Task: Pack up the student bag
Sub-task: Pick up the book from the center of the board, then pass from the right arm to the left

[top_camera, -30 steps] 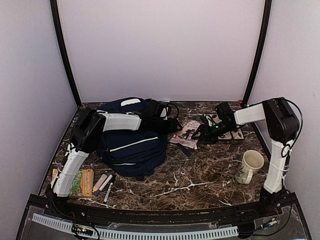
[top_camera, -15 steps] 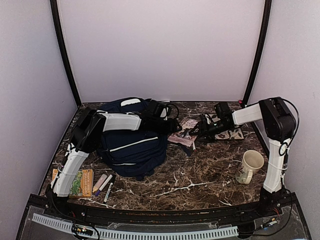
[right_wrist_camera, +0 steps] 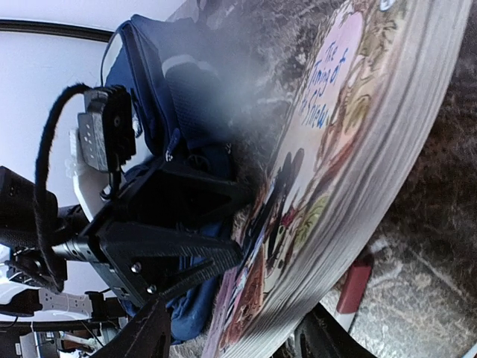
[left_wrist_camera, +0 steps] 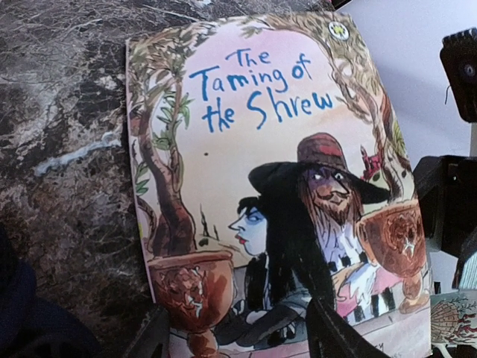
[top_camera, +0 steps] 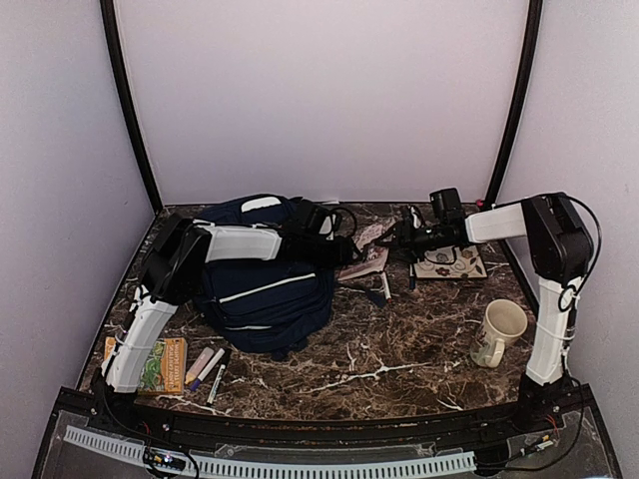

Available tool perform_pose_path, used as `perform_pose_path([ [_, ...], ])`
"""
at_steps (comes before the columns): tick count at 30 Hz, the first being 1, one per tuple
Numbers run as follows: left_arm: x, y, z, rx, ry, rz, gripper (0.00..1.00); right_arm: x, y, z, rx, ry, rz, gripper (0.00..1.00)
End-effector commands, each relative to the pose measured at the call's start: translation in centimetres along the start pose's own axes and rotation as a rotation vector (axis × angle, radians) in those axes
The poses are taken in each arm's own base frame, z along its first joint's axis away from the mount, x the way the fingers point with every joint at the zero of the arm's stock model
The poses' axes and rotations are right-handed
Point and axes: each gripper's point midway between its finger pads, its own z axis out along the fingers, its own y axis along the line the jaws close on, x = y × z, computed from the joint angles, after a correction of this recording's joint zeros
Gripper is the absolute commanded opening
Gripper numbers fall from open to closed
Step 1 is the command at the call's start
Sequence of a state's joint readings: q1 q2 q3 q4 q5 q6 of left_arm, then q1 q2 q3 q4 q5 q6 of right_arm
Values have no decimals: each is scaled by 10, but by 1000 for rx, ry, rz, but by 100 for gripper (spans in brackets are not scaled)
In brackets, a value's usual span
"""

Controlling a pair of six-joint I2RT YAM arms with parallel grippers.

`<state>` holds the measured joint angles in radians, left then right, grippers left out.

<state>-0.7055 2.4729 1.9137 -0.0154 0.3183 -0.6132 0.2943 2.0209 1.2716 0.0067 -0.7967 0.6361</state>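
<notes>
The student bag [top_camera: 265,289] lies navy and striped on the left half of the marble table [top_camera: 399,349], also seen in the right wrist view [right_wrist_camera: 141,67]. Just to its right is a picture book, "The Taming of the Shrew" [top_camera: 369,254] [left_wrist_camera: 253,171] [right_wrist_camera: 328,171], tilted up on its right side. My right gripper [top_camera: 397,239] [right_wrist_camera: 231,335] is closing on that raised edge, one finger on each face. My left gripper [top_camera: 344,251] [left_wrist_camera: 238,328] reaches over the bag and stands open at the book's opposite edge.
A cream mug [top_camera: 499,331] stands near the right front. A patterned flat pad [top_camera: 449,264] lies behind the right gripper. A green book [top_camera: 155,364] and markers [top_camera: 207,367] lie front left. A small red and white object [right_wrist_camera: 354,287] rests under the book.
The right gripper has started closing on the book's right edge and lifted it up and back, tilting the book. The left arm has stayed over the bag.
</notes>
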Motion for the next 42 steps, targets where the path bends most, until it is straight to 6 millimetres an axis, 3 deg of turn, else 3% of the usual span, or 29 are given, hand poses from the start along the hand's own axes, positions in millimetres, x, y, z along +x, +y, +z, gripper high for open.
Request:
perform_pose_path([
  [1, 39, 22, 6, -54, 108, -27, 66, -25, 7, 8, -30, -47, -24, 54],
  [11, 38, 21, 4, -54, 102, -23, 65, -35, -14, 21, 46, -40, 7, 36],
  [14, 39, 22, 3, -60, 101, -23, 65, -39, -21, 22, 84, -39, -25, 18],
  [17, 34, 20, -1, -66, 90, -9, 65, -45, -14, 17, 80, -54, -60, 4],
  [20, 19, 10, -15, -73, 55, 24, 66, -55, 6, 6, 53, -86, -123, 0],
  [25, -23, -30, -68, -61, -53, 110, 70, -64, 55, -24, -16, -139, -266, 0],
  [31, -55, -69, -145, -62, -176, 197, 74, -53, 109, -61, -103, -164, -438, 0],
  [38, -52, -100, -224, 42, -304, 267, 79, -24, 162, -98, -214, -138, -624, 0],
  [42, -31, -108, -252, 128, -343, 304, 81, 3, 189, -114, -345, -100, -702, 0],
])
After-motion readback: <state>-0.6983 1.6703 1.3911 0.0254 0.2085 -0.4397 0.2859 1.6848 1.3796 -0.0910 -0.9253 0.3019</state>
